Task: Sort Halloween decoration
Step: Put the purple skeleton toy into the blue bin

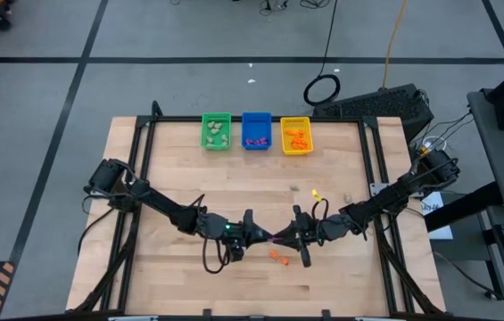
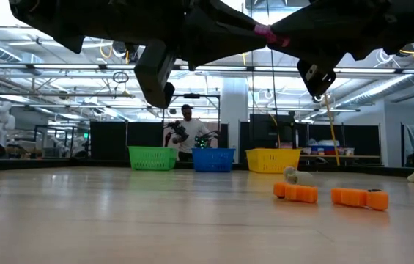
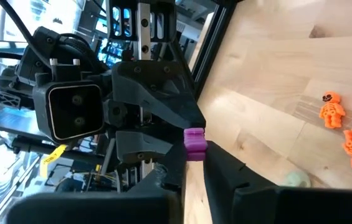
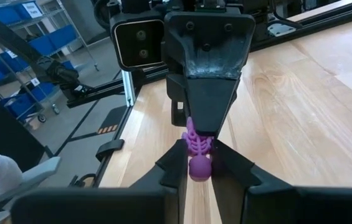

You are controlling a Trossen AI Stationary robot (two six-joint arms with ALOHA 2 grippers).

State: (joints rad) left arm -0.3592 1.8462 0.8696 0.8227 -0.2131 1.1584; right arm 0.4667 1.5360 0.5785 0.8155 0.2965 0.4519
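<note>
On the wooden worktop (image 1: 189, 196), the left arm reaches in from the left edge toward the middle of the near half. Its left tool (image 1: 259, 234) meets the right tool (image 1: 289, 238) tip to tip above the boards, and a purple skeleton trinket (image 4: 197, 152) sits between them. In the right wrist view the right tool's fingers (image 4: 169, 163) pinch the skeleton's head end, while the left tool's fingers (image 3: 225, 168) are drawn in around the other end of the same trinket (image 3: 194, 142).

Just below the meeting point lie two orange trinkets (image 1: 278, 257), apart from both tools. A pale trinket (image 2: 294, 175) lies near them. Farther right, a yellow tag hangs from the right arm.

Along the far edge stand a green bin (image 1: 216, 131), a blue bin (image 1: 256, 130) and a yellow bin (image 1: 296, 135), each with trinkets inside. A person (image 2: 185, 132) stands beyond the worktop.
</note>
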